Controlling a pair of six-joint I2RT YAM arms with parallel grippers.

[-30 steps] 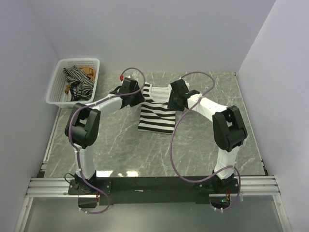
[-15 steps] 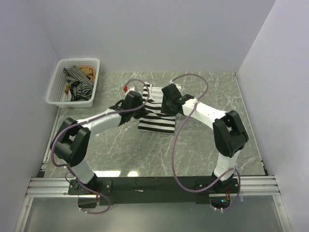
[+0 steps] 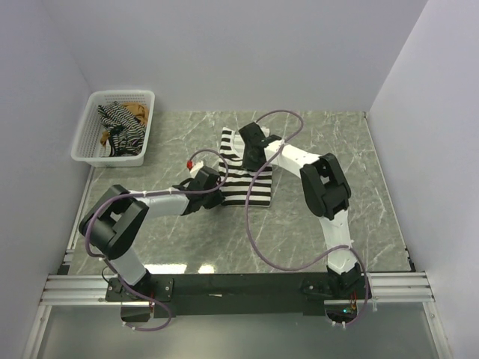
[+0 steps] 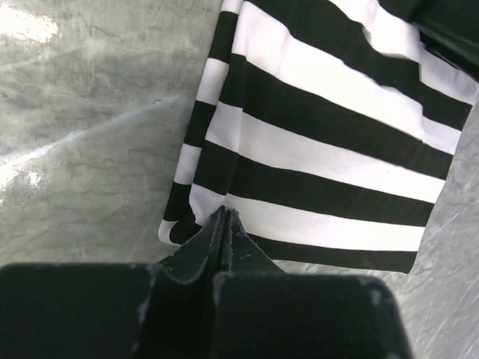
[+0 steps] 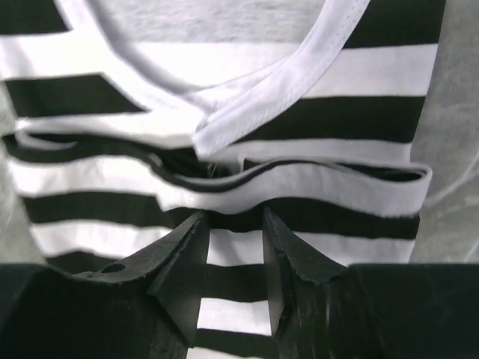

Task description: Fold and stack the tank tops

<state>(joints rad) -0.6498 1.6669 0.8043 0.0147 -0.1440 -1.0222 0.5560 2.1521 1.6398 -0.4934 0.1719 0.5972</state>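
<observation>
Top view, left to right. At the far-left corner of the marble table [image 3: 374, 194] stands a white mesh basket [image 3: 81, 134]. 2 garments lie crumpled in it: the thin dark striped top [image 3: 120, 129] and, at the far end, the tan-brown top [image 3: 138, 110].

Nearer the centre, the left gripper [image 3: 212, 182] is brought low to the table at the near-left corner of the black-and-white striped tank top [image 3: 258, 191]. In the left wrist view, its fingertips [image 4: 224, 224] are pressed together with no gap between them. They are closed on the hem of the tank top [image 4: 322, 149] just beside that corner, and the rest of the garment is spread flat on the marble beyond them.

The tank top is laid at the middle of the table, its stripes running crosswise.

The right gripper [image 3: 249, 153] is placed over the far end of the garment. In the right wrist view [image 5: 232, 224], its 2 fingers are held partly apart above the cloth, and nothing is seen pinched between them. Just ahead of the tips, overlapping layers of the tank top [image 5: 359, 112] and its white-bound neckline are shown.
</observation>
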